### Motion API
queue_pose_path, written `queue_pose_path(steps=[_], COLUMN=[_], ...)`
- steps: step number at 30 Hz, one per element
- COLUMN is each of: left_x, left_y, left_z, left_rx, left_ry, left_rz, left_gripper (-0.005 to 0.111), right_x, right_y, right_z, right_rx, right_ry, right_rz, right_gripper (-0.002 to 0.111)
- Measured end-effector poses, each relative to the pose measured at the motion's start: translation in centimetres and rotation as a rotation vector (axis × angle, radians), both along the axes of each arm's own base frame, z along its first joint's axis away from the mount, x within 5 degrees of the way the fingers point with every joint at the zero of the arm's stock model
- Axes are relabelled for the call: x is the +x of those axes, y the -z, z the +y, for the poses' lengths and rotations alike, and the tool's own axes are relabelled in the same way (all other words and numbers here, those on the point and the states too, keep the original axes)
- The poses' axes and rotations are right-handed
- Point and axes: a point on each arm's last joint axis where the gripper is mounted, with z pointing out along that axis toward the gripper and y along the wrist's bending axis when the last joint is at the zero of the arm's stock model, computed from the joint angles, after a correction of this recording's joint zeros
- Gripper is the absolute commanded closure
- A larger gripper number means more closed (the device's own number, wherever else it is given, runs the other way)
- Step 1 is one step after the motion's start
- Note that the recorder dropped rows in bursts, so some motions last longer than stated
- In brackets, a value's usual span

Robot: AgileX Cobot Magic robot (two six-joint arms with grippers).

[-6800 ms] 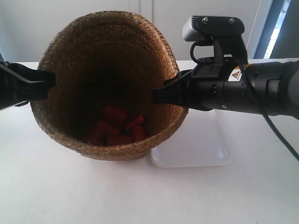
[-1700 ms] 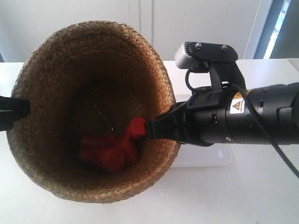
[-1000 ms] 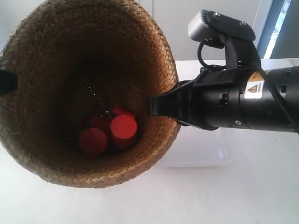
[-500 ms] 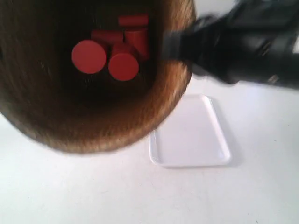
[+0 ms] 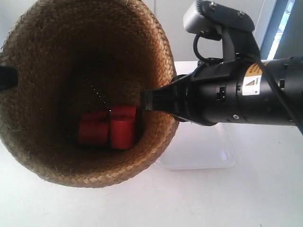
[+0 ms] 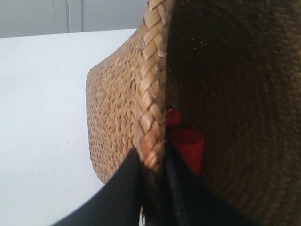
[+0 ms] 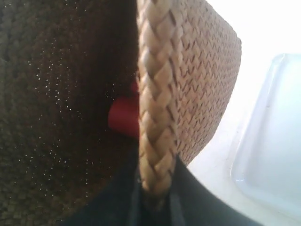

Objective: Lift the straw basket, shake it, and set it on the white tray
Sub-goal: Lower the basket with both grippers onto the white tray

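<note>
The straw basket (image 5: 42,71) hangs in the air, its mouth tipped toward the exterior camera, with several red cylinders (image 5: 108,130) lying in its bottom. My right gripper (image 7: 155,190) is shut on the braided rim (image 7: 155,117); in the exterior view it is the black arm at the right (image 5: 147,105). My left gripper (image 6: 153,165) pinches the opposite rim (image 6: 151,94), one finger outside and one inside; only its tip (image 5: 7,78) shows at the exterior view's left edge. The white tray (image 5: 208,151) lies on the table below the right arm, partly hidden by the basket and arm.
A white tabletop (image 5: 227,198) stretches under and in front of the basket. The tray's corner (image 7: 273,155) also shows beside the basket wall in the right wrist view. A pale wall (image 5: 170,28) rises behind the table.
The basket has swung down and back from its raised, blurred position of half a second ago. The red cylinders have shifted from end-on to lying low in the bottom. Both grippers stay clamped on the rim.
</note>
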Motion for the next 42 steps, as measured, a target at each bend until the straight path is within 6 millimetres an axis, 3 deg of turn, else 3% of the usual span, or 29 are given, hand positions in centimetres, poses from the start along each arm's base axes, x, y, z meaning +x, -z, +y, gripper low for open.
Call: queue_pose_path(steps=[7,13,17,28,34,42], left_x=[0.9,4.7,7.9,12.6,13.7,15.0], left_y=[-0.4,-3.2,-3.4,-0.4,0.2,2.5], left_z=[-0.3,-1.4,-2.6,-4.9,-6.1,-9.0], left_rx=[0.015,-0.058,-0.139,-0.352,-0.414,-0.398], left_ry=[0.014,0.007,0.012,0.015,0.016,0.033], left_rz=[0.005,0.045,0.132,0.348,0.353,0.403], left_gripper=[0.107,0.107,0.107,0.107,0.107,0.107], right_x=[0.4,2.9,5.2,9.8,11.3,12.3], right_y=[-0.6,-3.7,-4.8,-5.7,-5.3,-3.8], right_z=[-0.7,-3.3,-4.8,-8.7,-10.6,-12.7], right_rx=[-0.015,-0.073,-0.170,-0.318,-0.367,-0.433], right_ry=[0.027,0.135,0.167,0.223,0.227,0.246], right_rz=[0.023,0.033,0.090,0.280,0.337,0.404], right_gripper=[0.108,0.108,0.108,0.108,0.108,0.108])
